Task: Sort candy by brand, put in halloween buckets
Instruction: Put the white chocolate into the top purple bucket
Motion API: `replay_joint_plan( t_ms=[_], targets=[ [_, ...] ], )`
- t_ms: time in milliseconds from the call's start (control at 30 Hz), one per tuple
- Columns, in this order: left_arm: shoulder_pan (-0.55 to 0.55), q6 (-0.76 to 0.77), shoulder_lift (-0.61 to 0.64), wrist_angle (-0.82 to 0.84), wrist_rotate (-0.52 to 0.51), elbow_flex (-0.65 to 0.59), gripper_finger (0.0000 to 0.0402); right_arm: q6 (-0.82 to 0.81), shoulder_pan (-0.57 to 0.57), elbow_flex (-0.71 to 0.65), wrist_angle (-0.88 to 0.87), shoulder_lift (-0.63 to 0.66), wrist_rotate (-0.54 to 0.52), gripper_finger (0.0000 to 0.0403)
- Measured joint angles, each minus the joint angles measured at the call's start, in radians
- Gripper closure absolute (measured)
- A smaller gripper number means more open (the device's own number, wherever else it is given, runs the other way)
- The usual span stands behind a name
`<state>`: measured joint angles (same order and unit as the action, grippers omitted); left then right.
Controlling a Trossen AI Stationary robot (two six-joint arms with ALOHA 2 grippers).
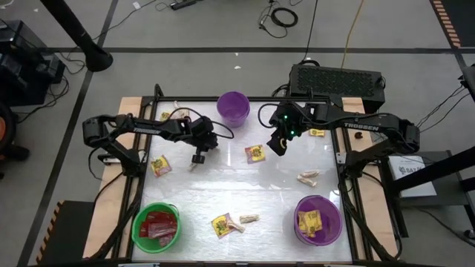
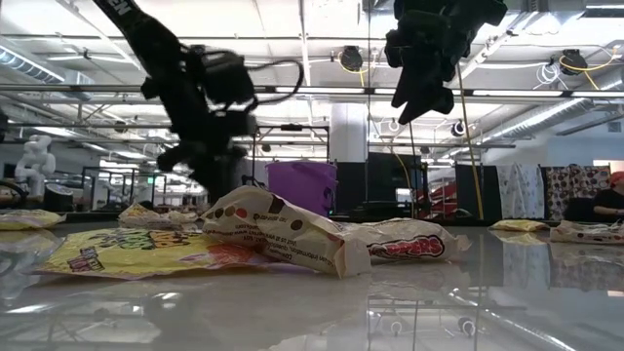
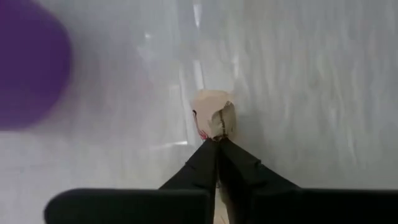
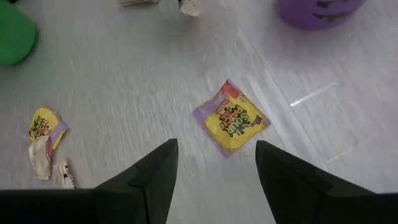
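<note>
**Left tool pinching a tan candy, right tool lining up on a yellow one**

The left tool (image 3: 216, 142) is sitting closed on a pale tan twisted piece (image 3: 213, 120) at centre-left of the high view – probably headed for the purple bucket (image 1: 233, 106) at top centre. The right tool (image 4: 216, 163) is hanging half open and empty over a yellow packet (image 4: 232, 118). Reds are filling the green bucket (image 1: 156, 225) lower left, yellows the other purple bucket (image 1: 318, 219) lower right – so the sorting's partway done.

Packets (image 1: 157, 227) in front-left bucket (image 1: 138, 220); empty bucket (image 1: 233, 107) behind.
</note>
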<state>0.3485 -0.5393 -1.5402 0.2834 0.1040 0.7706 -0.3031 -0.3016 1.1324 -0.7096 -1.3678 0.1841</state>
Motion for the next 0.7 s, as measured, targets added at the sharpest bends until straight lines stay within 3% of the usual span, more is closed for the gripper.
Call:
replay_joint_plan(
  t_ms=[367, 500, 700],
  targets=[
    [-0.023, 0.01, 0.119, -0.051, -0.048, 0.158, 0.0396, -0.003, 0.0, 0.0, -0.028, 0.0, -0.002, 0.0195],
    [0.004, 0.02, 0.109, -0.175, -0.138, 0.208, 0.0396, 0.0, 0.0, 0.0, -0.025, 0.0, -0.005, 0.0195],
    [0.088, 0.218, 0.059, -0.383, -0.173, 0.216, 0.0396, 0.008, 0.0, 0.0, -0.017, 0.0, -0.063, 0.0195]
  ],
)
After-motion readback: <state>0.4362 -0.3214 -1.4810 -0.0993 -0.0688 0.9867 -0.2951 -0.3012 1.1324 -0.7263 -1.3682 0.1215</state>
